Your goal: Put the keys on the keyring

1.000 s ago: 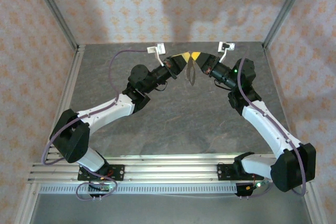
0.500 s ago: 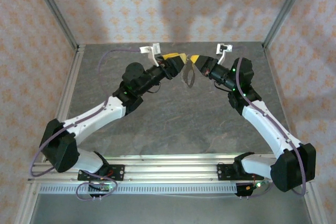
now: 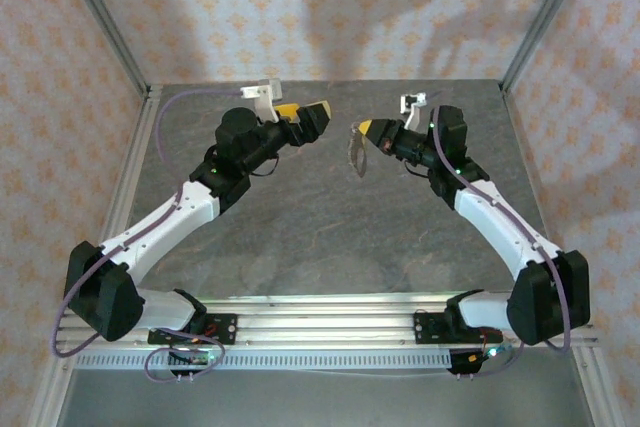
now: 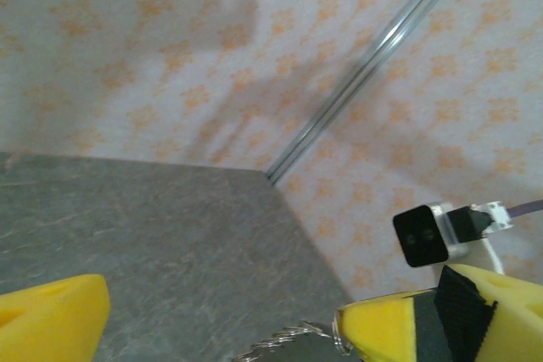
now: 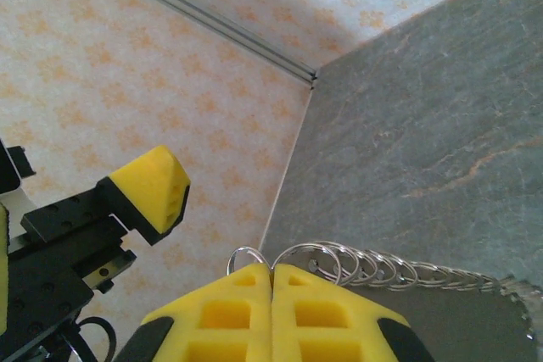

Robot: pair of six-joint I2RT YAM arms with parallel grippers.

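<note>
Above the far middle of the tabletop point(image 3: 320, 227), one keyring point(image 3: 358, 154) hangs clamped in the right gripper's point(image 3: 369, 130) closed jaws — the left gripper point(image 3: 306, 114), jaws apart, hovers just left, not touching it.

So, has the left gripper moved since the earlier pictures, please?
Yes. The left gripper has drawn back leftwards, toward the table's left rail, away from the keyring.

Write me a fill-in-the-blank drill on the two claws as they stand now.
The right claw is ____ on the keyring.
The left claw stands ____.
The fingers of both claws are coloured ____.
Missing words: shut; open; yellow.
</note>
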